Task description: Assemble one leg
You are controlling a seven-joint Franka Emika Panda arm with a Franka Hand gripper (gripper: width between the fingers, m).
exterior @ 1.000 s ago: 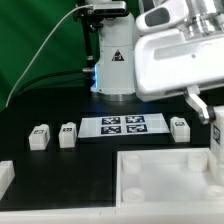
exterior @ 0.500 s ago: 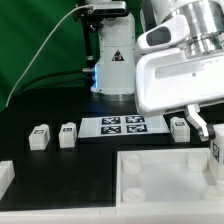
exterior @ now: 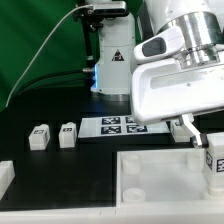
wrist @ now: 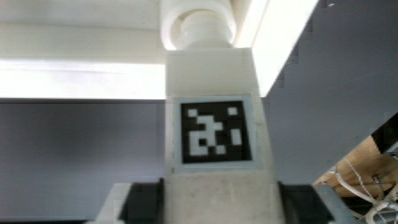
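Observation:
My gripper (exterior: 207, 146) is shut on one leg (exterior: 213, 161), a small white block with a black-and-white tag. It holds the leg upright just above the near right corner of the big white tray (exterior: 160, 186). In the wrist view the leg (wrist: 215, 110) fills the middle, clamped between the dark pads (wrist: 151, 203) of the gripper (wrist: 217, 206), with the tray's white rim (wrist: 71, 80) beyond it. Two more legs (exterior: 40, 137) (exterior: 68, 133) lie on the black table at the exterior view's left. Another leg (exterior: 180, 127) is partly hidden behind the hand.
The marker board (exterior: 122, 125) lies flat between the loose legs. The robot base (exterior: 112, 60) stands behind it. A white part (exterior: 5, 178) pokes in at the exterior view's left edge. A green curtain hangs at the back.
The hand has come down with the leg in it, from above the table's right side to just over the tray's near right corner. The other legs have not moved.

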